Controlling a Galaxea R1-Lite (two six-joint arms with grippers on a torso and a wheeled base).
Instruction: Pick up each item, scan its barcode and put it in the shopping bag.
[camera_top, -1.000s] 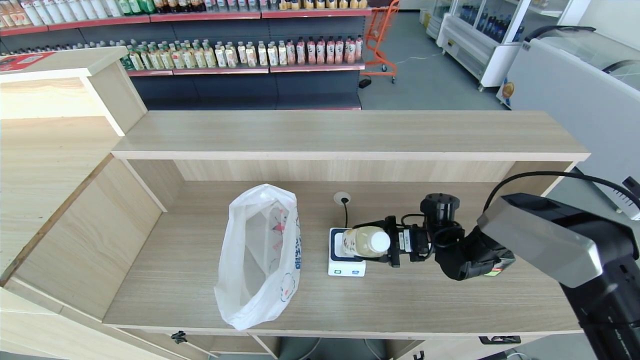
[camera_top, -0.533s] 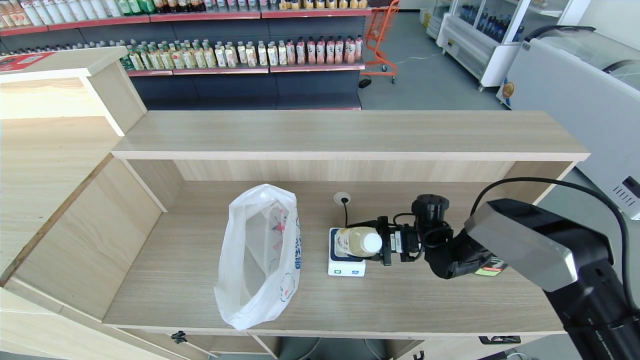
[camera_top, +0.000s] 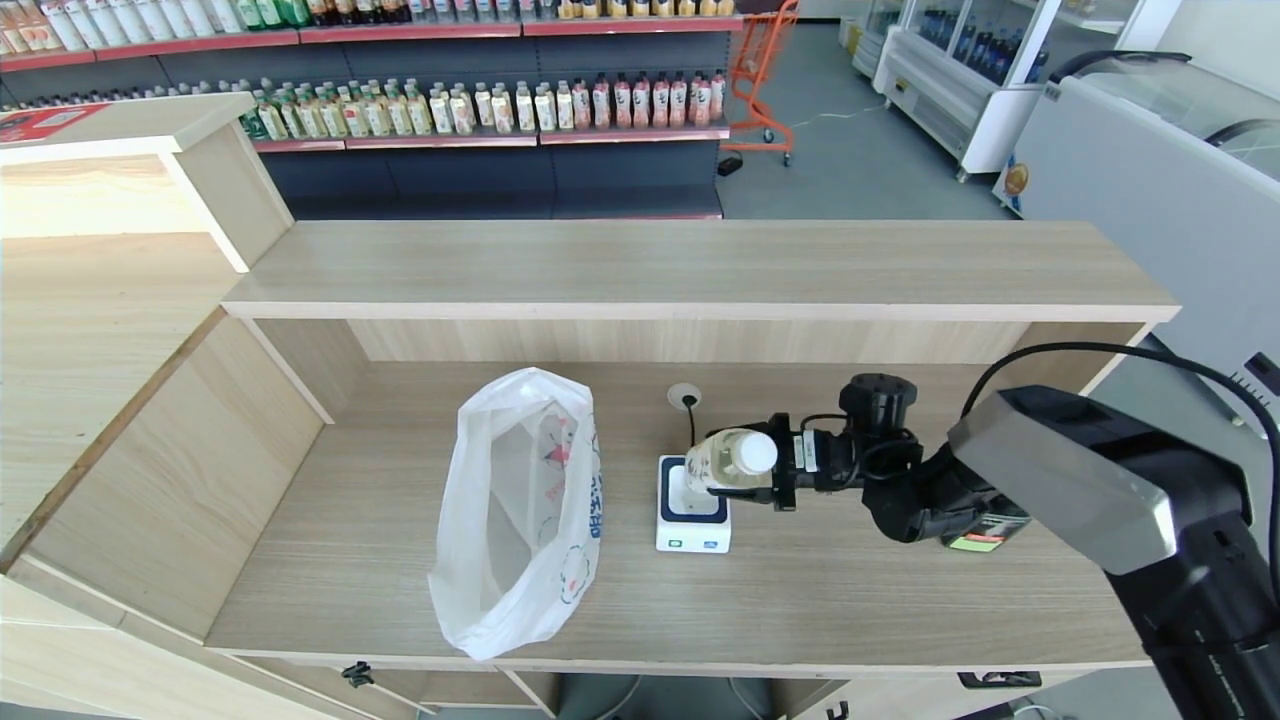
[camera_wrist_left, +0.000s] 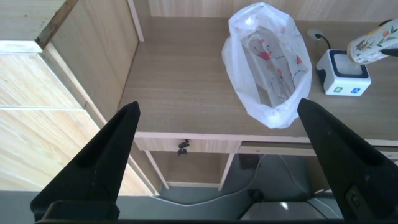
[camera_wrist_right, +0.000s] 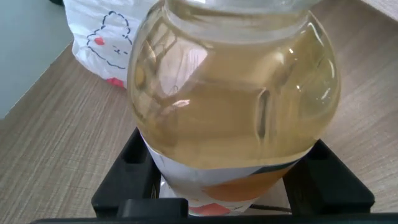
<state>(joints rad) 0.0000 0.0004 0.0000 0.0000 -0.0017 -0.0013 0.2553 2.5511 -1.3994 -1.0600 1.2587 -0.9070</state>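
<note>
We see the right claw (camera_top: 748, 468) clamped on a bottle (camera_top: 722, 464) of pale yellow drink, one finger on either side of its body. The bottle lies nearly on its side in the air, its white cap (camera_top: 757, 452) towards the arm and its base towards the shopping bag (camera_top: 520, 500). It hangs above the far end of the scanner (camera_top: 692, 520), a small white box with a dark top that stands on the wooden counter (camera_top: 850, 600), and we cannot tell whether bottle and scanner touch. From the right wrist the bottle (camera_wrist_right: 236, 112) sits close before the camera, with a white and orange label low on its body and the claw's black fingers (camera_wrist_right: 127, 177) on both sides of it. The bag, white plastic with a printed pattern, stands just beside the scanner on the robot's left, its mouth open upward. A black cable (camera_top: 691, 428) runs from the scanner's far side to a round hole (camera_top: 684, 396) in the counter. The left claw (camera_wrist_left: 217, 112) hangs high above the counter's near edge with its two dark fingers (camera_wrist_left: 121, 143) spread wide and nothing between them; below it we see the bag (camera_wrist_left: 267, 68), the scanner (camera_wrist_left: 343, 71) and the bottle (camera_wrist_left: 375, 45).
</note>
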